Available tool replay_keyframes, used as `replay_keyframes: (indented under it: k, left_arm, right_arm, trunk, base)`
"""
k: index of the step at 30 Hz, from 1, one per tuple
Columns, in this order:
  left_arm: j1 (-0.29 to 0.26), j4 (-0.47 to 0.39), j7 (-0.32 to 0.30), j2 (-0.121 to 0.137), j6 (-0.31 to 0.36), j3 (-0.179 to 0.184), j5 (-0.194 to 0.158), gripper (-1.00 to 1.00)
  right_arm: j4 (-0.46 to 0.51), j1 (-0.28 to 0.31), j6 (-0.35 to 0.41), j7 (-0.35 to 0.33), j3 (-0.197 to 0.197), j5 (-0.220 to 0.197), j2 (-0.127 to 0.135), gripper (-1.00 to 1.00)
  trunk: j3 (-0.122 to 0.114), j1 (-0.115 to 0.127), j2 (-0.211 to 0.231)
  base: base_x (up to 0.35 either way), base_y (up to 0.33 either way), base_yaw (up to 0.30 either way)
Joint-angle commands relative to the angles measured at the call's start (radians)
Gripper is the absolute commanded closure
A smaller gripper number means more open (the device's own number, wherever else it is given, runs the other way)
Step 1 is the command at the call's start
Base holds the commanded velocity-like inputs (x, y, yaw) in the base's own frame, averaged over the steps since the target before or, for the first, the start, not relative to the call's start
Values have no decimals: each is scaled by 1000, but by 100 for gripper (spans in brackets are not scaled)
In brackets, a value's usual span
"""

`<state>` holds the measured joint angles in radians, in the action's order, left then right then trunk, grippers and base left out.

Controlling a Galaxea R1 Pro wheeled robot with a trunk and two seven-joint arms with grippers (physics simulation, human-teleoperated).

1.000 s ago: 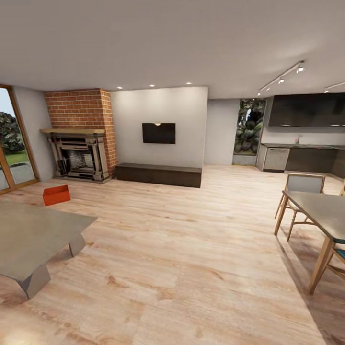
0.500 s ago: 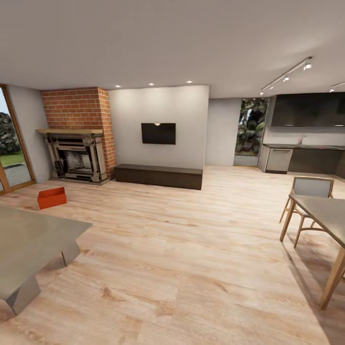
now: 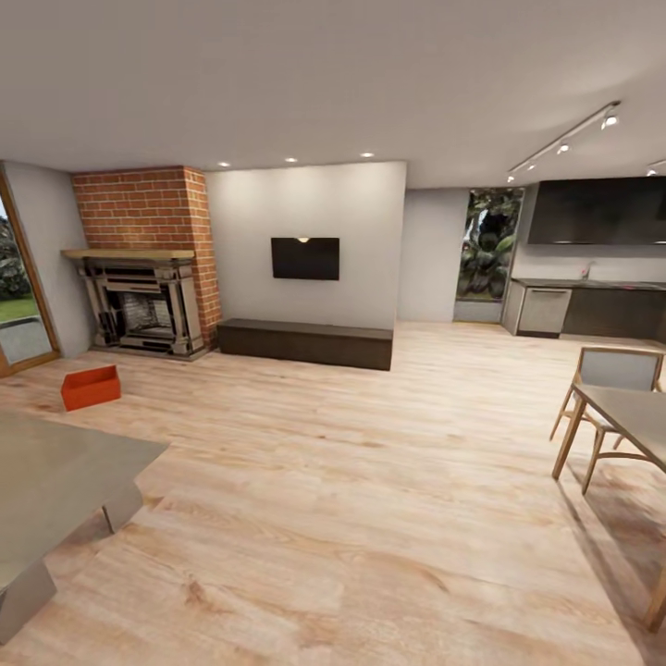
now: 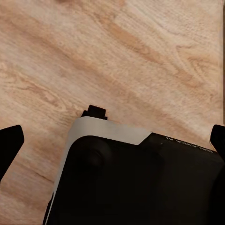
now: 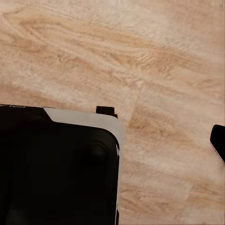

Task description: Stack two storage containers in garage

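One orange-red storage container [image 3: 91, 388] sits on the light wood-plank floor of the living room, far left in the head view, in front of the brick fireplace [image 3: 143, 294]. It is several steps away from me. In the left wrist view my left gripper [image 4: 112, 143] hangs open over the planks, its dark fingertips [image 4: 10, 144] at the picture's two sides, with nothing between them. My right gripper [image 5: 112, 140] also looks open and holds nothing; one fingertip [image 5: 218, 142] shows at the edge, above the wood floor. My dark base [image 4: 136, 187] lies under both.
A grey low table [image 3: 55, 467] stands close at the left. A wooden dining table [image 3: 634, 412] and chair [image 3: 615, 370] stand at the right. A long dark bench [image 3: 305, 341] runs under the wall TV [image 3: 305, 258]. Open plank floor [image 3: 370, 481] stretches between them.
The whole head view has shifted as I roll forward: the grey table and dining table slide outward to the edges, and the container sits lower and further left in the picture.
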<state>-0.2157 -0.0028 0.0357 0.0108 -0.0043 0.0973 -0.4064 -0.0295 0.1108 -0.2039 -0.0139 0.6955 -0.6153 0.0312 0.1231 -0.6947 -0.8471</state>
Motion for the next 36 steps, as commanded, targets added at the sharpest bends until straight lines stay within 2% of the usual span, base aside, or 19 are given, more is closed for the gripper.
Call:
replay_keyframes:
  k: [1, 36]
  left_arm:
    - [-1, 0, 3, 0, 0, 9, -8, -100]
    - [-1, 0, 3, 0, 0, 9, -8, -100]
  right_arm:
    - [-3, 1, -5, -1, 8, -7, -1, -100]
    - [-3, 1, -5, -1, 9, -7, -2, -100]
  trunk:
    - [1, -1, -1]
    - [1, -1, -1]
  base:
    - [322, 0, 0]
    - [322, 0, 0]
